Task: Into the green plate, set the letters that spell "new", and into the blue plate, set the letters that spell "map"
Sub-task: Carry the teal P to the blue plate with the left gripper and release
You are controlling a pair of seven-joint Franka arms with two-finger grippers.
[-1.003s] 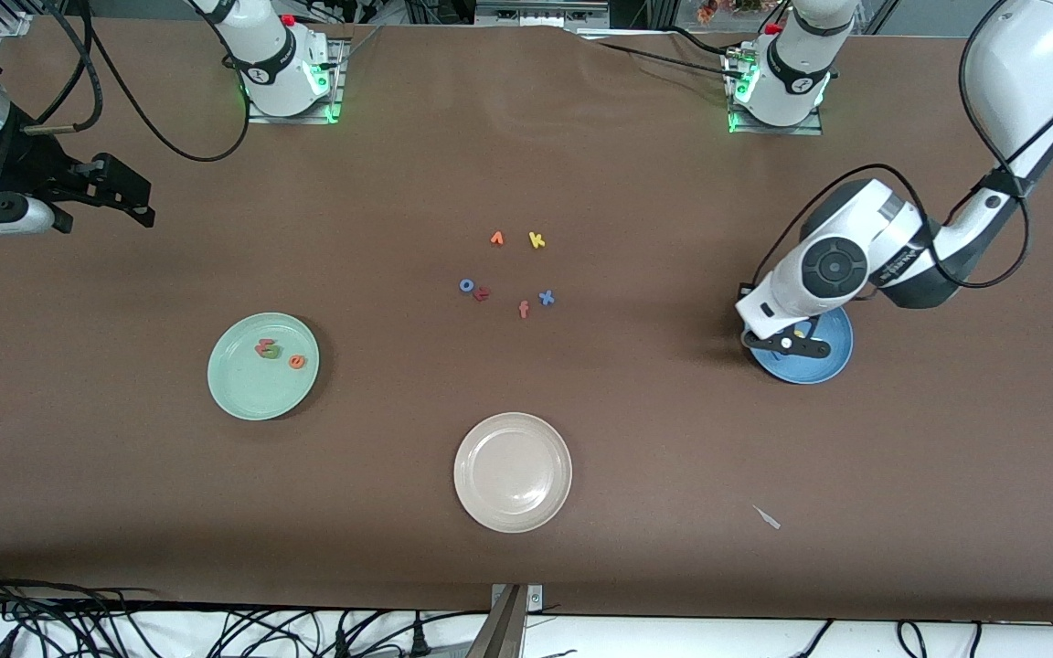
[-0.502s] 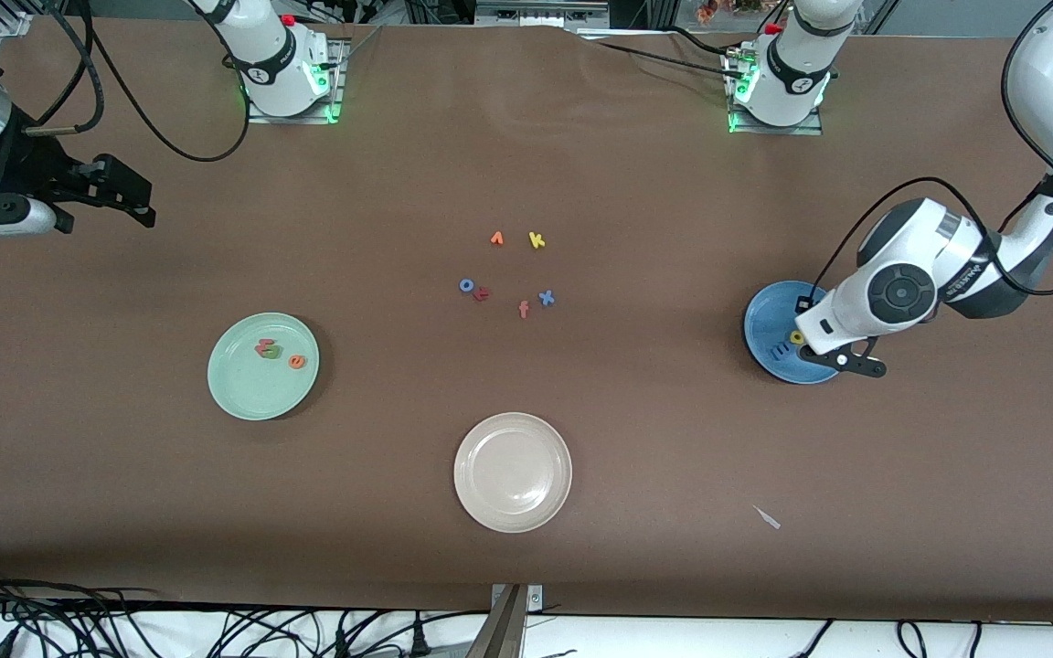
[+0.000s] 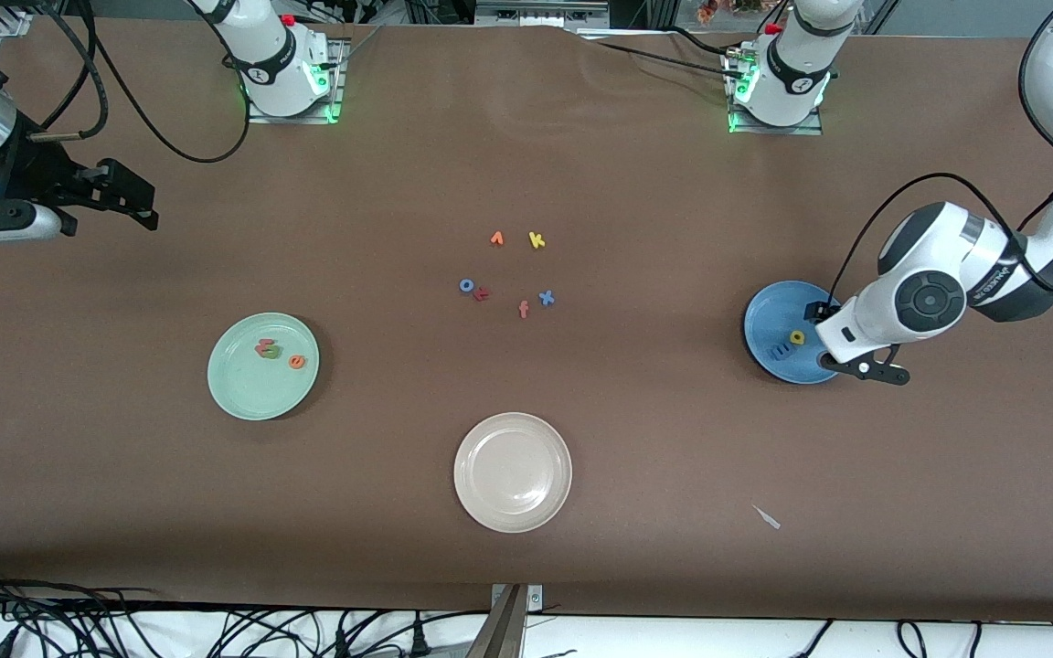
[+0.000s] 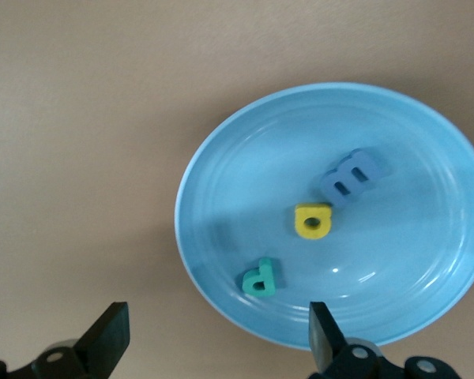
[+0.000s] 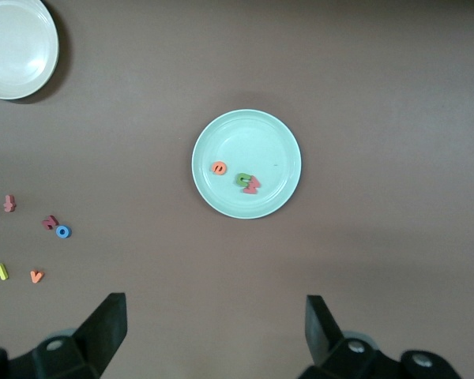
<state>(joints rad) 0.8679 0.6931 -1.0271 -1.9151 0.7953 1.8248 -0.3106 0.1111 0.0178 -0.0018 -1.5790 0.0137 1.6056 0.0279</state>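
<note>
Left gripper [image 4: 217,343]: fingers spread wide, nothing between them, hanging over the rim of the blue plate [image 4: 221,189] at the left arm's end of the table — a stance that reads as a release just made and no further need to grip. In that plate, three foam letters: teal "p" [image 4: 260,278] nearest the rim under the gripper, yellow "a" [image 4: 313,220] touching or just beside blue "m" [image 4: 350,178], so "map" looks complete. Right gripper [image 5: 213,335]: fingers likewise parted and empty, parked high at the right arm's end of the table, waiting. In its view, the green plate [image 5: 276,150] with orange "e" [image 5: 219,168] apart from green "n" [image 5: 243,180], and salmon-red "w" [image 5: 251,188] overlapping the "n" — "new" apparently done too. Left on the cloth mid-table, well apart from every plate: the spare letters [image 3: 508,271], deliberately untouched as belonging to neither word. Beige plate [image 3: 472,493] bare, nearest the front camera.
</note>
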